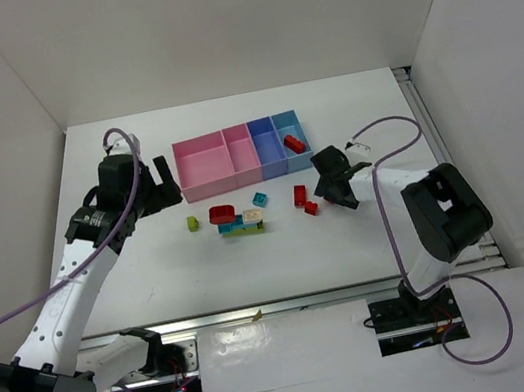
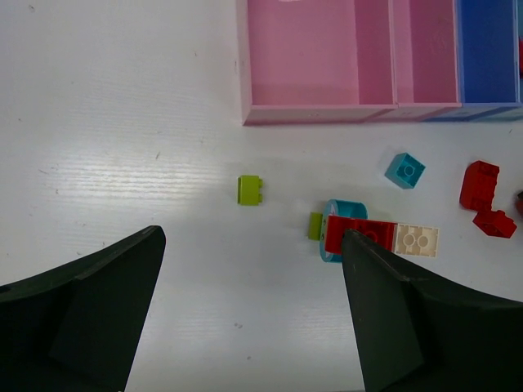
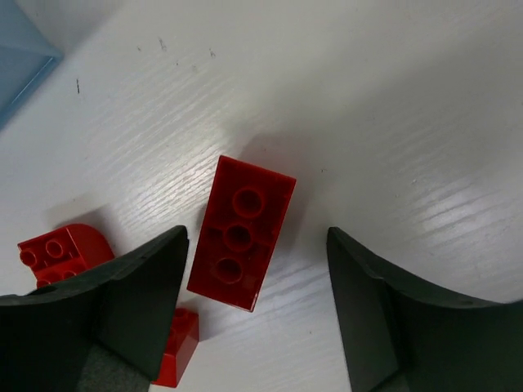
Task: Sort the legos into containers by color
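Your right pincer (image 3: 255,235) is spread open and grasps nothing. An upturned red brick (image 3: 241,233) lies on the desk (image 3: 392,98) between its fingers (image 3: 122,286), close to one finger and apart from the other. Just beside it lie a rounded red brick (image 3: 57,253), studs up, and a small red brick (image 3: 176,347).

Your left pincer (image 2: 252,235) is likewise released, hanging over bare desk just short of a lone yellow-green brick (image 2: 249,189). To that brick's side you see a cluster: a red block (image 2: 359,234) on a cyan piece (image 2: 343,211), a beige brick (image 2: 417,241) touching one end and a yellow-green bit (image 2: 315,225) at the other. A small cyan brick (image 2: 405,170) lies apart from the cluster, nearer the containers (image 2: 319,114).

The containers stand in one joined row: a wide pink bin (image 1: 200,161), a second pink bin (image 1: 240,149), a periwinkle bin (image 1: 264,143) and a light blue bin (image 1: 282,126). A binned red brick (image 1: 293,142) lies in the light blue one.
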`<state>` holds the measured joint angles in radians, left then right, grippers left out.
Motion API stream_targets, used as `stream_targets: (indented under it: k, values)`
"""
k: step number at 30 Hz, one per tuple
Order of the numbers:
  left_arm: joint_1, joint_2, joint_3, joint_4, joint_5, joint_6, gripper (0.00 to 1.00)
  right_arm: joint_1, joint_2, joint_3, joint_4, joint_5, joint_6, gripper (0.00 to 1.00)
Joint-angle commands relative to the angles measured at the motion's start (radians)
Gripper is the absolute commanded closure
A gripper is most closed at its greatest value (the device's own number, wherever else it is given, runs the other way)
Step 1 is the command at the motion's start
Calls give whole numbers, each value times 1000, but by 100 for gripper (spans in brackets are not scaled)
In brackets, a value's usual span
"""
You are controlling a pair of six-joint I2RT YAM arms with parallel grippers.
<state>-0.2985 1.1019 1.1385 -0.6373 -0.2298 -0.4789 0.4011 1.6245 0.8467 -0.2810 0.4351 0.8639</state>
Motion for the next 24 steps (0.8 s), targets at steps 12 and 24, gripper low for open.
stream_targets:
  k: [12, 24]
  values:
    - [-4, 4, -34, 31, -8, -42, 1, 62, -146, 130, 14, 113, -120, 69]
    - [-4, -17, -14, -12, -29, -63, 1, 41, 274, 680, 32, 57, -385, 64]
